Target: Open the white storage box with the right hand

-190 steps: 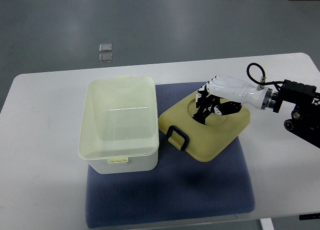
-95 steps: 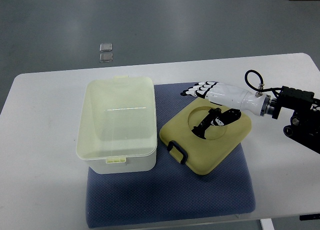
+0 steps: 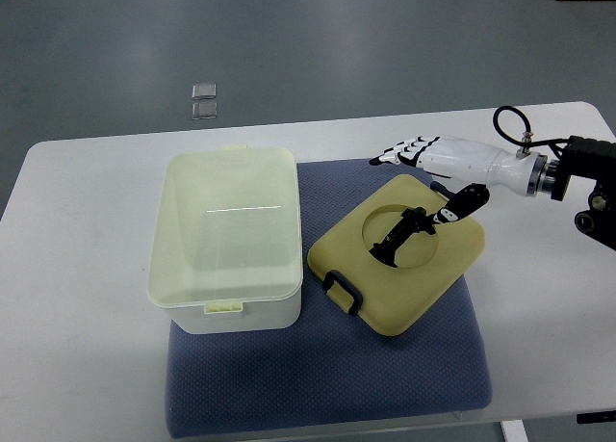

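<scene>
A white surface [image 3: 87, 365] carries a blue cushioned mat [image 3: 327, 384]. The white storage box [image 3: 229, 235] stands open on the mat's left part. Just beside it to the right its yellowish lid [image 3: 414, 288] lies flat on the mat, its dark handle [image 3: 341, 290] toward the near edge. Above the lid's far corner the right hand [image 3: 438, 158] hovers with fingers [image 3: 399, 155] stretched out straight, holding nothing.

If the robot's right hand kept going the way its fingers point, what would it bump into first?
Probably nothing soon: the right hand points left, over the blue mat's far edge. Maybe the storage box's far corner; height is unclear.
</scene>
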Robot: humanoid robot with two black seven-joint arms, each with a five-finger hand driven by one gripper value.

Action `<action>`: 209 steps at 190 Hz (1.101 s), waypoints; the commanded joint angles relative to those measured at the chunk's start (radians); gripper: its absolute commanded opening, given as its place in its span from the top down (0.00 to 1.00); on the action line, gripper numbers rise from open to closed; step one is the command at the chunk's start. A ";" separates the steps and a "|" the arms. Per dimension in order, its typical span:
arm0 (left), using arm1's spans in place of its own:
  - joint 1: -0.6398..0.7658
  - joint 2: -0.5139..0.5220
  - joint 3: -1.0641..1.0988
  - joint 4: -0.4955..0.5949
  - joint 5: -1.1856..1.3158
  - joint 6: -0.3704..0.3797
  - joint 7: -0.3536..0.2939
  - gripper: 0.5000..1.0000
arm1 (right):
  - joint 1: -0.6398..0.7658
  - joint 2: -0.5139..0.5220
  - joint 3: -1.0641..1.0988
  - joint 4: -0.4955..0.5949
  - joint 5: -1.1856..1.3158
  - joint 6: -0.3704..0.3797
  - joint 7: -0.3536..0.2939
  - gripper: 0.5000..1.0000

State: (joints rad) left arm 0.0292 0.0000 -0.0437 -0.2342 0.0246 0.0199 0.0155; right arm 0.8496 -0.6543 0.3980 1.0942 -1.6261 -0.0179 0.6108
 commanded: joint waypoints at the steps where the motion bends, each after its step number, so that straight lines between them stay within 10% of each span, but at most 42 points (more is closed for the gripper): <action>1: 0.000 0.000 -0.001 0.001 0.000 0.000 0.000 0.00 | 0.058 -0.030 0.001 -0.010 0.117 0.046 0.000 0.15; 59: 0.000 0.000 0.001 -0.004 0.000 0.000 0.000 0.00 | 0.172 -0.027 0.070 -0.071 0.706 0.145 0.000 0.15; 121: 0.001 0.000 -0.001 -0.004 0.000 0.000 0.000 0.00 | 0.065 0.200 0.324 -0.088 1.577 0.073 -0.329 0.16; 209: 0.003 0.000 -0.001 -0.007 0.000 0.000 0.000 0.00 | -0.040 0.328 0.369 -0.221 1.924 0.176 -0.372 0.16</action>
State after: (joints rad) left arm 0.0305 0.0000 -0.0435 -0.2438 0.0246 0.0199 0.0154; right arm 0.8151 -0.3354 0.7652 0.8829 0.2819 0.1489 0.2417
